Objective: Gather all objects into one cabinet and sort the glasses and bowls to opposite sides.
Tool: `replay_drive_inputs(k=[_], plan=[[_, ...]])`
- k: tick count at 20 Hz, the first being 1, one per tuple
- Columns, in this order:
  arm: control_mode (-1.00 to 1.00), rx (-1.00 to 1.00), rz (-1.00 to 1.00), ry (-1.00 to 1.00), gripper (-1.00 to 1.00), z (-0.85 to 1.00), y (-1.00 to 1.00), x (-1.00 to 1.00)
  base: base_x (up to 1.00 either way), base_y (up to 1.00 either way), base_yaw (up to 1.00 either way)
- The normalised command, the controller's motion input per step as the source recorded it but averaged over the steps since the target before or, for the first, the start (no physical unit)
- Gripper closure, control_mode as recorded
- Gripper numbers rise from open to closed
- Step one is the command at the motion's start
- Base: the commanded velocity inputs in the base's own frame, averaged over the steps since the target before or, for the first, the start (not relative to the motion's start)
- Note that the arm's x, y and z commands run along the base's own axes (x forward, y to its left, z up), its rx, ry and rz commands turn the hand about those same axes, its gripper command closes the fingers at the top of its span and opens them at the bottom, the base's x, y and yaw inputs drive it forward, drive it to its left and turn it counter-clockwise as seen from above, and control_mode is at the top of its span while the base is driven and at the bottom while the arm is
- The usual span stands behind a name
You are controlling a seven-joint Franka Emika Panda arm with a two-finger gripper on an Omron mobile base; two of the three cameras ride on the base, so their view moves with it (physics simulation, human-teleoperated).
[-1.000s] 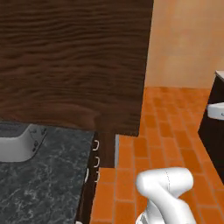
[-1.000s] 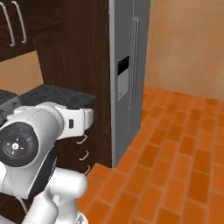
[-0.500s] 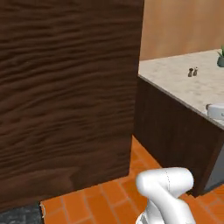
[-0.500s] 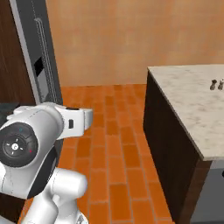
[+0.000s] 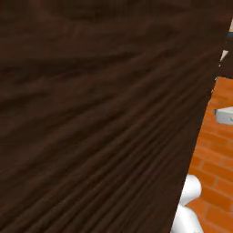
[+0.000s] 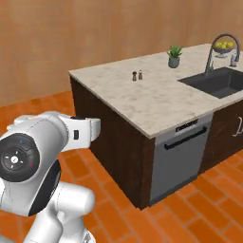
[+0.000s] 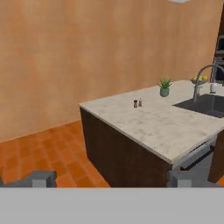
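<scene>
Gripper: jaws wide apart, nothing between them; two grey fingertips at bottom of hand view, aimed toward kitchen island. Cups, bowl: location cannot be told. Dark wood-grain panel close against left base view; whether it belongs to wall cabinet cannot be told. Island: pale stone top, dark wood sides. On top: two small shakers side by side, potted plant, sink with curved faucet, fruit bowl near faucet. Dishwasher set in island front. Floor: orange brick.
</scene>
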Motion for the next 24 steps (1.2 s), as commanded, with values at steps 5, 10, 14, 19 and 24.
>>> replay_drive_inputs(k=[5, 10, 14, 19, 24], plan=[[1.00, 0.00, 0.00, 0.00, -1.00, 0.00, 0.00, 0.00, 0.10, -0.36, -0.77], [1.00, 0.00, 0.00, 0.00, -1.00, 0.00, 0.00, 0.00, 0.08, -0.36, -0.76], [1.00, 0.00, 0.00, 0.00, -1.00, 0.00, 0.00, 0.00, 0.13, -0.40, -0.68], [1.00, 0.00, 0.00, 0.00, -1.00, 0.00, 0.00, 0.00, 0.07, 0.00, -0.10], [1.00, 0.00, 0.00, 0.00, -1.00, 0.00, 0.00, 0.00, 0.26, -0.30, -0.06]])
